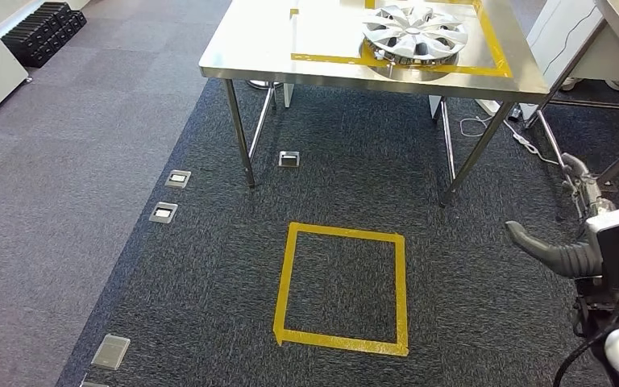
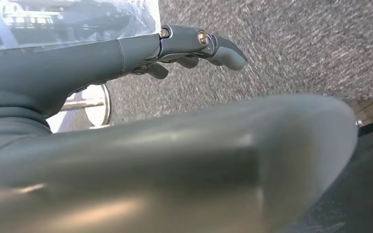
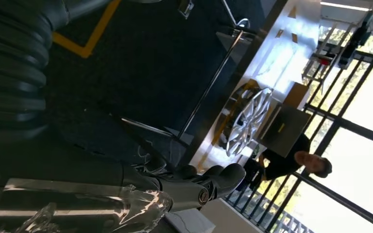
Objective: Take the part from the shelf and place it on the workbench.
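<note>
Left hand [image 2: 194,46] is seen over grey carpet – fingers [image 2: 223,51] lightly curled, nothing held. A yellow tape square [image 1: 342,288] is marked on the floor. The silver wheel cover [image 1: 413,34] lies on the steel worktop [image 1: 250,56], inside a yellow taped outline. Right hand [image 1: 560,250] is empty – fingers slightly bent. No legible writing.

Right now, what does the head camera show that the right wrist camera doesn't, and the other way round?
The head view alone shows the whole yellow tape square on the carpet and the small metal floor boxes left of it. The right wrist view alone shows a person seated behind the workbench, with tall windows behind them. Both show the silver wheel cover lying inside the yellow tape outline on the steel workbench, and the right hand, which holds nothing.
</note>
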Available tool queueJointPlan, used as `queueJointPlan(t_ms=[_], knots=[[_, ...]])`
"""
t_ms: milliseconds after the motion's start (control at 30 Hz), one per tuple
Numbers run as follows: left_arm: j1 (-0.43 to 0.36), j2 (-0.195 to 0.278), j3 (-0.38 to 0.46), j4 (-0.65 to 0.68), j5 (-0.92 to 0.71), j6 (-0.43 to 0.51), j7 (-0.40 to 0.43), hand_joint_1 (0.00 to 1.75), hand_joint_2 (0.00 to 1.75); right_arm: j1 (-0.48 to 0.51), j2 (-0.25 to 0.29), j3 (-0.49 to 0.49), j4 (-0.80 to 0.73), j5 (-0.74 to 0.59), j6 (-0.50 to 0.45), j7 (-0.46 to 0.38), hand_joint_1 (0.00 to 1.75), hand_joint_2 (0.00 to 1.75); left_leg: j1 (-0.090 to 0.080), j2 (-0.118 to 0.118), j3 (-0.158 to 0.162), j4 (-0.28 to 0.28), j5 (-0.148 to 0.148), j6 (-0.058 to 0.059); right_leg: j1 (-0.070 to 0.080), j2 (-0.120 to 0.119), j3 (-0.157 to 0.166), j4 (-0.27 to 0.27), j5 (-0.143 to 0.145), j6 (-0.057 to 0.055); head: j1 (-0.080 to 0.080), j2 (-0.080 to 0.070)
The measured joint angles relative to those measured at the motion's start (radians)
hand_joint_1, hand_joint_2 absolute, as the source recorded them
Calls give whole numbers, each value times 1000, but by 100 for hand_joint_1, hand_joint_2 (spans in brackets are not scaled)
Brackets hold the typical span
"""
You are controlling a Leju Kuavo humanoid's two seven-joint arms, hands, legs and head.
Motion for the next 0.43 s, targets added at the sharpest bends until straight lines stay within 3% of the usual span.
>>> queueJointPlan(t_ms=[433], knots=[[54,2,236,-31,-104,-78,-8,0,175,121,153,-79,327,75,92,-10,0,175,-1,0,0,0,-1,0,-1,0,-1,-1,0,0,0,0]])
